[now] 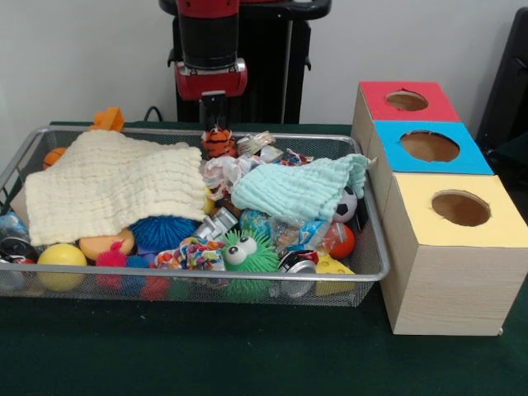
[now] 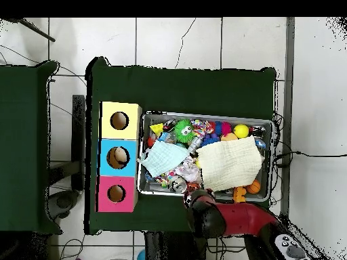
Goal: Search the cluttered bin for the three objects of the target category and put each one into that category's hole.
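A wire mesh bin holds mixed toys under a cream cloth and a mint cloth. My gripper hangs at the bin's far rim, directly over an orange striped tiger toy; contact with the toy is unclear. To the right stands a wooden box with a red hole panel, a blue one and a yellow one. In the overhead view the red arm covers the gripper at the bin's lower edge.
Among the visible toys are a green fuzzy ball with eyes, a blue spiky ball, a yellow ball and a small soccer ball. An orange toy sits at the far left rim. Green cloth covers the table.
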Available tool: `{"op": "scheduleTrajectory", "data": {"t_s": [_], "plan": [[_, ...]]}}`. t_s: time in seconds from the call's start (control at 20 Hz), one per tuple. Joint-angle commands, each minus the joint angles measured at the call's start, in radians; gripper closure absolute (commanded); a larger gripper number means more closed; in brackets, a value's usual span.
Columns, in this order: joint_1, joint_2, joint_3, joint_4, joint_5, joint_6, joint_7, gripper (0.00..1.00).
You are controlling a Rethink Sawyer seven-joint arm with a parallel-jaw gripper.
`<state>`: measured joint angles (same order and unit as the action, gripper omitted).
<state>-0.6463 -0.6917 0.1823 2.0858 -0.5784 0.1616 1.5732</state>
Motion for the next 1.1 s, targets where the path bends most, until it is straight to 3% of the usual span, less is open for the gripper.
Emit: {"op": "scheduleTrajectory", "data": {"t_s": [0.05, 1.1], "plan": [[-0.03, -0.073, 0.121, -0.016, 0.048, 0.105, 0.033, 1.0], [-0.062, -0.203, 0.203, 0.024, 0.109, 0.181, 0.012, 1.0]]}}
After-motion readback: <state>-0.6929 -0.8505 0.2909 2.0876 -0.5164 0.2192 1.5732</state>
